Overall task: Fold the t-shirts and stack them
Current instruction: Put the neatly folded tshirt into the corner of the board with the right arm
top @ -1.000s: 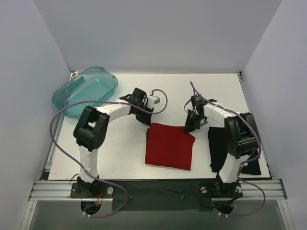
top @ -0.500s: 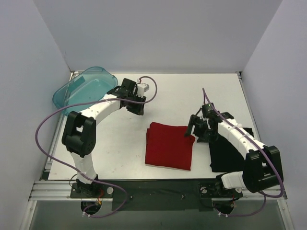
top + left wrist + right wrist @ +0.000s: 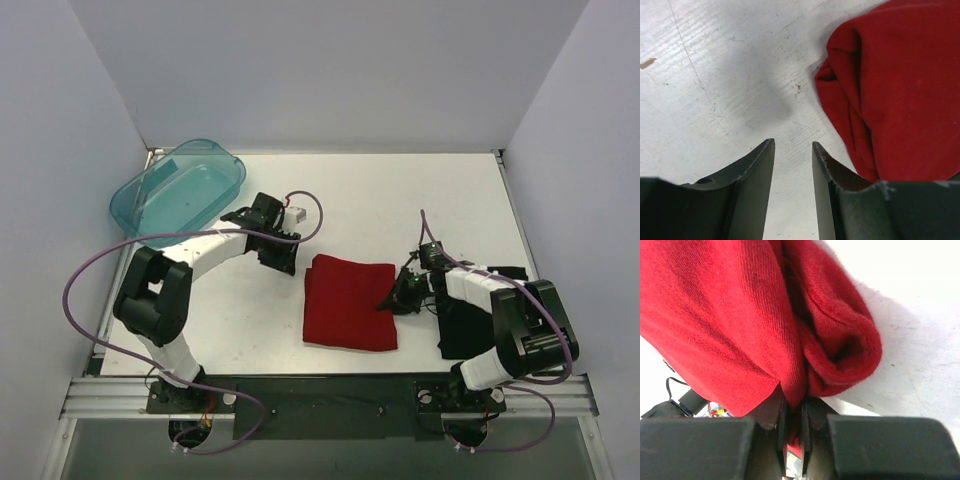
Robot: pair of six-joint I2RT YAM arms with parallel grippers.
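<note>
The folded red t-shirt point(image 3: 350, 303) lies in the middle of the white table. The black t-shirt point(image 3: 468, 318) lies folded to its right, partly under the right arm. My right gripper point(image 3: 397, 298) is at the red shirt's right edge, shut on a fold of red cloth point(image 3: 792, 385). My left gripper point(image 3: 281, 262) is open and empty, low over the table just left of the red shirt's far left corner point(image 3: 840, 85); its fingers point(image 3: 757, 170) frame bare table.
A translucent teal tub point(image 3: 178, 190) stands at the far left corner of the table. The table's right edge point(image 3: 528, 240) runs close to the black shirt. Purple cables loop from both arms.
My left gripper moved slightly left, away from the red shirt's far left corner. My right gripper moved nearer and lower along the shirt's right edge and closed on it.
</note>
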